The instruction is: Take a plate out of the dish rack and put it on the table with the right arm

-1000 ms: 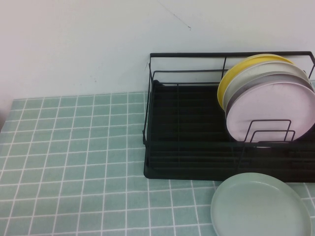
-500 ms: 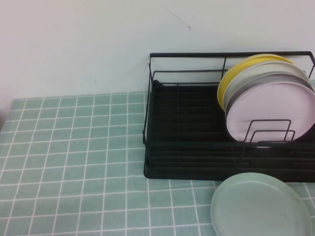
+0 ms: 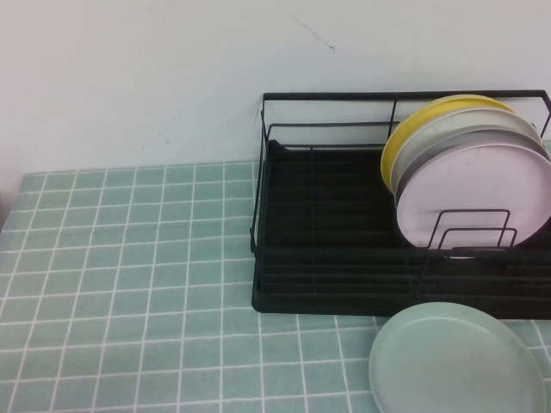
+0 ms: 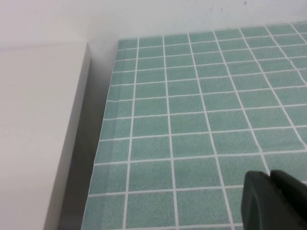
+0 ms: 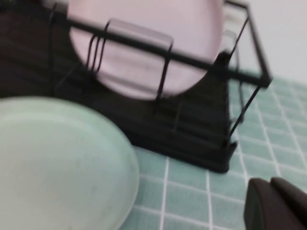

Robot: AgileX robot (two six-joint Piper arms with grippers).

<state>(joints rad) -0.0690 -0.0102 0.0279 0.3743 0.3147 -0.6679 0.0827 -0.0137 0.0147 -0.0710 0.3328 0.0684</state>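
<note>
The mint-green plate (image 3: 456, 360) lies flat on the tiled table (image 3: 129, 284) just in front of the black dish rack (image 3: 344, 215). It also shows in the right wrist view (image 5: 53, 158), with the rack (image 5: 192, 143) behind it. My right gripper (image 5: 271, 184) is shut and empty, above the tiles beside the plate, apart from it. My left gripper (image 4: 269, 176) is shut and empty over bare tiles near the table's left edge. Neither gripper shows in the high view.
A pale pink plate (image 3: 473, 202), a grey one (image 3: 465, 142) and a yellow one (image 3: 405, 129) stand upright at the rack's right end. A white wall rises behind the table. A white surface (image 4: 33, 120) lies beyond the table's left edge.
</note>
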